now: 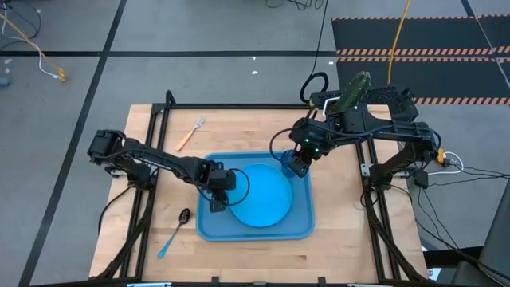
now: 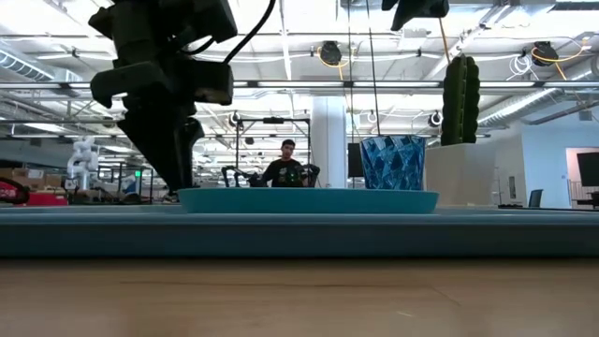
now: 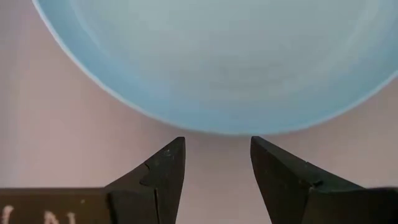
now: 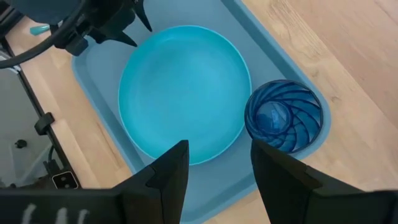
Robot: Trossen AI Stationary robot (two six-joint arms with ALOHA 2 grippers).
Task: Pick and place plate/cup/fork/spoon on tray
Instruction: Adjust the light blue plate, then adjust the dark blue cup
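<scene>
The sky-blue plate lies flat in the blue tray. The dark-blue cup stands upright in the tray's far right corner, beside the plate. My left gripper is open and low over the tray's left part; its fingertips stand just short of the plate's left rim, touching nothing. My right gripper is open and empty above the cup. The orange-handled fork lies on the table beyond the tray's far left corner. The spoon lies left of the tray, near the front.
A cactus in a white pot stands at the table's far right, behind the right arm. The black frame rails run along both table sides. In the low view a person shows in the room behind.
</scene>
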